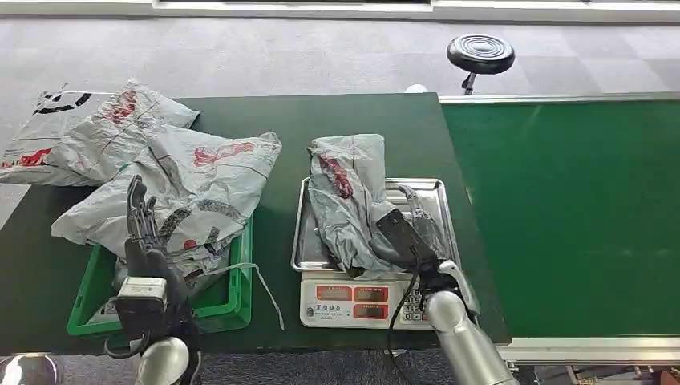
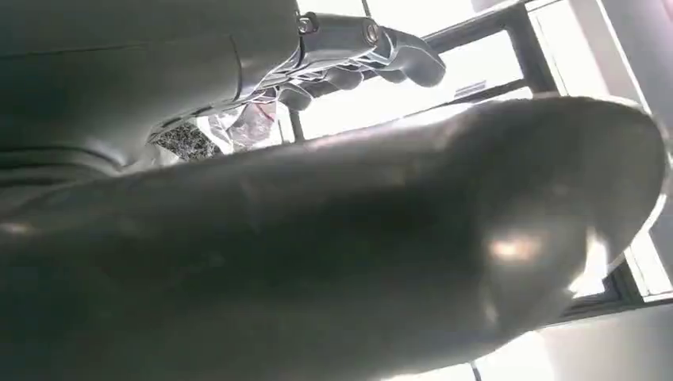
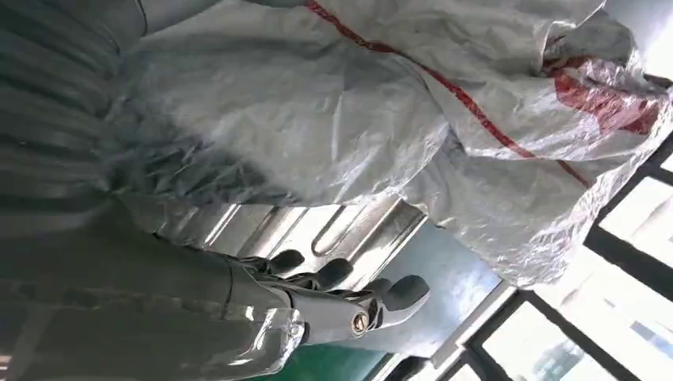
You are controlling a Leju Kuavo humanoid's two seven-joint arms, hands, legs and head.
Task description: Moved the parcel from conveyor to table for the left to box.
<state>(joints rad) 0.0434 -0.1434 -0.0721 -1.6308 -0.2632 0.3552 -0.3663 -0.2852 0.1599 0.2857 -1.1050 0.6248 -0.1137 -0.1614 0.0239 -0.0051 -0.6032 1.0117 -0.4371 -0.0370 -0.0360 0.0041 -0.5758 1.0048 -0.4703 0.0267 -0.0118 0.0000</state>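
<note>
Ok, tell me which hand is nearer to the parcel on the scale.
Right. The right hand lies against the parcel on the scale's tray; the left hand sits across the table at the green bin.

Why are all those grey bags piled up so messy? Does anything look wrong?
Yes. The green box is overfilled: grey parcels heap above its rim and spill onto the table. The parcel on the scale is crumpled and overhangs the tray's far edge.

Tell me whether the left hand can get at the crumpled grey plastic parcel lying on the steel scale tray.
Probably yes. The left hand is raised over the green crate, holding nothing, with bare dark table between it and the grey parcel. The right hand rests at the parcel's right side, so approach from the left.
</note>
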